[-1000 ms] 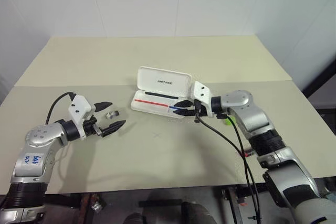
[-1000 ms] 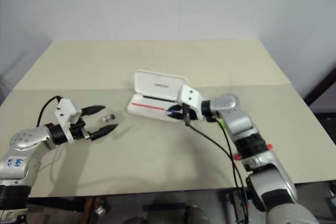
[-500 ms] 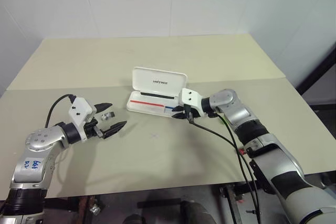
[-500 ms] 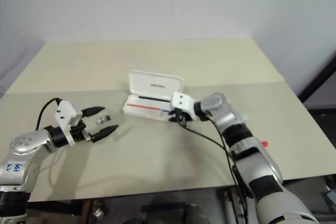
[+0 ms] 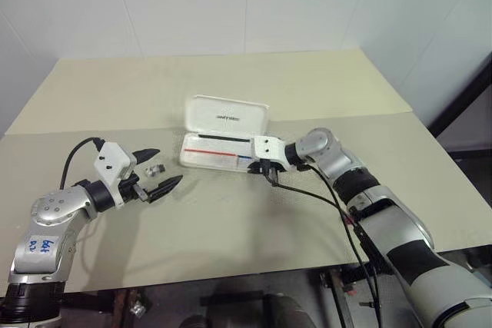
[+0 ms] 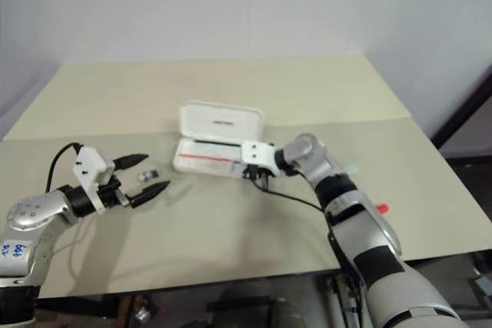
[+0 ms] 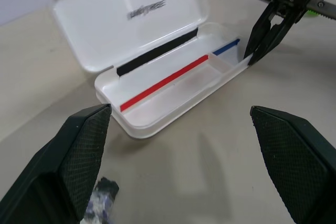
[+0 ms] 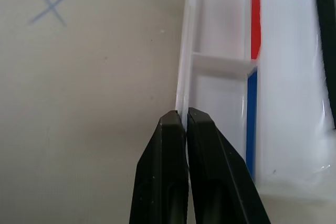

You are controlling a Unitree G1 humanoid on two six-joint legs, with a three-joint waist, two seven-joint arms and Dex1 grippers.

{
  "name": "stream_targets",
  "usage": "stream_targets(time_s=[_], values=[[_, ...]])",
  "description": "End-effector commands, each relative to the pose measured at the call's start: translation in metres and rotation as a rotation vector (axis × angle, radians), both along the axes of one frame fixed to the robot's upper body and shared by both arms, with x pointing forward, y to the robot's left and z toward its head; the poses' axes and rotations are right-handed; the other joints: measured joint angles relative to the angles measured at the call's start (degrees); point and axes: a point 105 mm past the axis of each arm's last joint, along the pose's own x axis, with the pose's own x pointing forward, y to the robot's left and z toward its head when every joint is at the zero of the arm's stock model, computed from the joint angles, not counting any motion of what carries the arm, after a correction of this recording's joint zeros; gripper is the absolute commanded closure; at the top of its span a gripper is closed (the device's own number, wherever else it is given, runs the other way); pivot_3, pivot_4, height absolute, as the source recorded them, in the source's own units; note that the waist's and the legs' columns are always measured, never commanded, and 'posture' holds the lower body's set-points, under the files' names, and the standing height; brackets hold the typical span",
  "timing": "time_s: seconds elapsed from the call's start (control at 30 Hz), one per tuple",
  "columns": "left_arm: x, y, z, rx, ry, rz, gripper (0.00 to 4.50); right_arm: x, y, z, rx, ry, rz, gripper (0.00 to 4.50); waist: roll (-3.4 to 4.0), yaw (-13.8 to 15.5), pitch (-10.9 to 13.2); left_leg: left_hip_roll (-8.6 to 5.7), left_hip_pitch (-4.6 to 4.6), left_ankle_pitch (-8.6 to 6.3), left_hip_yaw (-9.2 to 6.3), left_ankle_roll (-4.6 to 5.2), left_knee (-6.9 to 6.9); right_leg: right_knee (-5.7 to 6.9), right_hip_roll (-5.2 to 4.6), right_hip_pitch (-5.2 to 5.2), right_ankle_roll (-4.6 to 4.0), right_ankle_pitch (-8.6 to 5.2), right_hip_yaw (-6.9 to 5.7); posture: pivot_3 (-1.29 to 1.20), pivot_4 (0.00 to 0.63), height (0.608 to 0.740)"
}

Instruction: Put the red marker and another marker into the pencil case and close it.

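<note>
The white pencil case [image 5: 219, 153] lies open in the middle of the table, lid [image 5: 227, 115] standing up at the back and a red and blue stripe inside. At the case's right end my right gripper [image 5: 267, 170] is shut, pinching the thin front wall [image 8: 185, 77]. A short piece of the red marker [image 6: 382, 207] shows on the table beyond my right forearm. The green highlighter [image 6: 350, 168] lies behind that arm, its green body [image 7: 326, 9] visible. My left gripper [image 5: 170, 165] hangs open to the left of the case, holding nothing.
A small dark and silver object [image 5: 156, 169] lies on the table by my left gripper's fingers. A pencilled cross [image 8: 51, 4] marks the tan table [image 5: 231, 220] in front of the case. A black cable trails from my right wrist.
My right gripper sank to the case's right end and shut on its front wall. The left gripper stayed put. The camera view shifted.
</note>
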Motion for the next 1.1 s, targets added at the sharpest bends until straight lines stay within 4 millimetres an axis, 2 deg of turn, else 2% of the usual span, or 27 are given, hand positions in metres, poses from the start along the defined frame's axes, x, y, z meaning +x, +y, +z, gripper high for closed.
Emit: stream_targets(time_s=[0.03, 0.3, 0.53, 0.67, 0.8, 1.1], values=[[0.000, 0.000, 0.014, 0.006, -0.055, -0.002, 0.00, 0.001, 0.002, 0.000, -0.032, -0.018, 0.016, 4.46, 0.00, -0.10, 0.00, 0.00, 0.01, 0.01, 0.00, -0.01, 0.00, 0.02, 0.00, 0.00, 0.00, 0.00, 0.01, 0.00, 0.150, 0.740], [0.000, -0.003, 0.013, 0.005, -0.052, -0.013, 0.00, 0.001, 0.000, 0.003, -0.027, -0.008, 0.012, 4.46, 0.00, -0.22, 0.00, 0.00, 0.01, 0.02, -0.02, -0.03, -0.01, 0.04, -0.01, 0.00, 0.00, 0.00, 0.00, 0.00, 0.150, 0.740], [-0.001, -0.001, 0.016, 0.008, -0.052, -0.023, 0.00, -0.008, -0.021, 0.022, 0.000, 0.019, 0.021, 4.46, 0.04, 0.44, 0.03, -0.01, -0.10, 0.01, -0.11, -0.02, -0.05, -0.07, -0.03, 0.00, 0.00, 0.00, -0.10, 0.00, 0.150, 0.740], [-0.004, 0.002, 0.013, 0.007, -0.041, -0.027, 0.00, -0.025, -0.041, 0.028, -0.002, 0.028, 0.008, 4.46, 0.05, 0.53, 0.03, -0.02, -0.19, -0.04, -0.12, 0.02, -0.09, -0.23, -0.08, -0.01, 0.00, 0.00, -0.16, 0.00, 0.150, 0.740], [-0.009, 0.001, 0.007, 0.007, -0.012, -0.037, 0.00, -0.044, -0.056, 0.026, -0.008, 0.042, -0.044, 4.46, 0.05, 0.47, 0.05, -0.01, -0.18, -0.07, -0.09, 0.02, -0.14, -0.29, -0.08, -0.01, 0.00, -0.01, -0.18, 0.00, 0.150, 0.740], [-0.013, -0.005, -0.005, -0.007, 0.031, -0.059, 0.00, -0.094, -0.073, 0.019, -0.023, 0.099, -0.091, 4.46, -0.03, 0.80, 0.12, -0.04, -0.07, -0.06, -0.10, 0.02, -0.04, -0.32, -0.04, -0.01, -0.04, -0.03, -0.15, 0.00, 0.150, 0.740]])
